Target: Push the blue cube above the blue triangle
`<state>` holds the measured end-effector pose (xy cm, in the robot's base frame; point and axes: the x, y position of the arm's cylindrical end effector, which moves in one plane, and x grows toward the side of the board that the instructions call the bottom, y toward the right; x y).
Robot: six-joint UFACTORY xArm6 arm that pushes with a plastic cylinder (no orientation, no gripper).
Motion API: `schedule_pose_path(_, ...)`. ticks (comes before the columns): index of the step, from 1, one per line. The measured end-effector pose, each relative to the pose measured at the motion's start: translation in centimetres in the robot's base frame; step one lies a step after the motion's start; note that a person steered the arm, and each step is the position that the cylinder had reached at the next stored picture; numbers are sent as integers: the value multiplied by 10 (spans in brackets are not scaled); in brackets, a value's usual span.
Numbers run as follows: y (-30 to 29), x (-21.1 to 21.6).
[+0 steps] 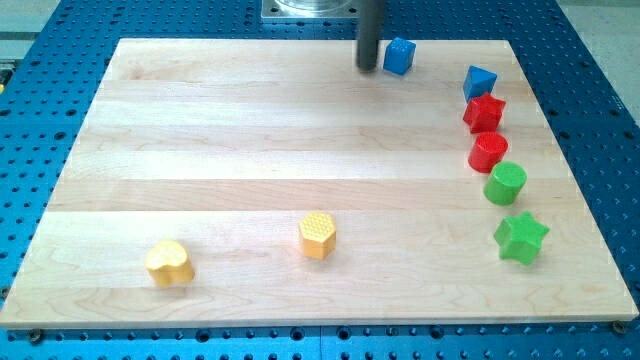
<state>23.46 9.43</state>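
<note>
Eight small blocks sit on the pale wooden counter (pixel 250 150) in this single camera view, and the two that matter are both up near the view's top right. The blue cube (pixel 399 56) rests close to the top edge, and my tip (pixel 368 67) stands just beside it on the view's left, very near or perhaps touching; I cannot tell which. There is no tool that opens or closes here, only a plain dark rod, so nothing is being held. The blue triangle (pixel 479 82) lies to the view's right of the cube and a little lower, at the head of a column running down the right side: a red star (pixel 484 112), a red cylinder (pixel 488 152), a green cylinder (pixel 506 184) and a green star (pixel 521 238). A yellow hexagon (pixel 318 236) and a yellow heart (pixel 169 263) sit well apart near the view's bottom. To do this step well, I judge the rod should push from the cube's left face, straight toward the view's right and centred, so the cube slides along the top edge without spinning off, stopping once it is directly above the triangle. Room near the edge looks tight, so a slow push seems wise. The cube looks turned slightly, one corner facing roughly down-left; being a cube, it has no real long axis.
</note>
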Motion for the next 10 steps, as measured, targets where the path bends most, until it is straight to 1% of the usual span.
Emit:
schedule_pose_path(1, 23, -14)
schedule_pose_path(2, 56, -12)
schedule_pose_path(3, 52, -6)
schedule_pose_path(4, 36, 22)
schedule_pose_path(5, 88, 24)
schedule_pose_path(6, 99, 20)
schedule_pose_path(7, 18, -4)
schedule_pose_path(8, 21, -15)
schedule_pose_path(9, 73, -15)
schedule_pose_path(10, 85, -21)
